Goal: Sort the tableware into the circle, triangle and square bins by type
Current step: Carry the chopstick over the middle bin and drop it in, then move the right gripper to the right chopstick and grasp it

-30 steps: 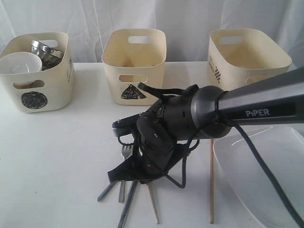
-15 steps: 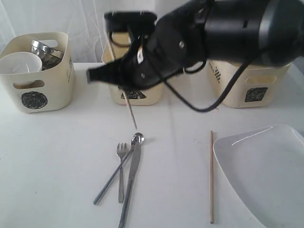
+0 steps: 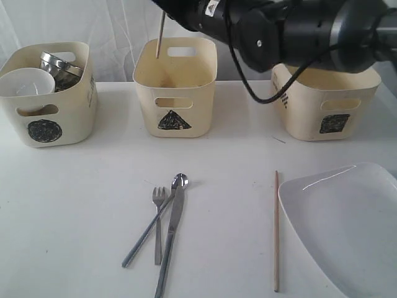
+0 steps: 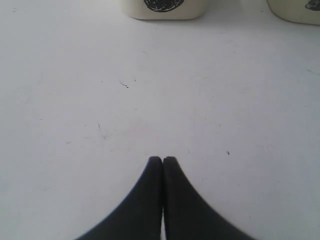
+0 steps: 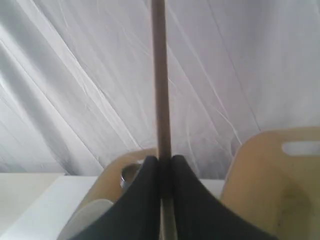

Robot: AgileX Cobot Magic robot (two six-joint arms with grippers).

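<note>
My right gripper [image 5: 164,160] is shut on a wooden chopstick [image 5: 159,75]. In the exterior view that chopstick [image 3: 160,34] hangs upright over the triangle bin [image 3: 175,93], its lower tip at about rim height. The other chopstick [image 3: 276,230] lies on the table beside the large white plate [image 3: 347,223]. Fork [image 3: 159,214], spoon [image 3: 180,181] and knife [image 3: 172,239] lie crossed at the front centre. The circle bin [image 3: 46,118] holds a white bowl [image 3: 25,84] and steel mugs [image 3: 59,67]. My left gripper [image 4: 163,160] is shut and holds nothing, above bare table.
The square bin [image 3: 325,105] stands at the back right under my right arm [image 3: 291,28]. White curtain hangs behind the bins. The circle bin's base [image 4: 162,7] shows at the far edge of the left wrist view.
My right gripper rose from the cutlery at the front with a chopstick, swung back, and now holds it over the triangle bin. Fork, spoon and knife lie uncovered.
</note>
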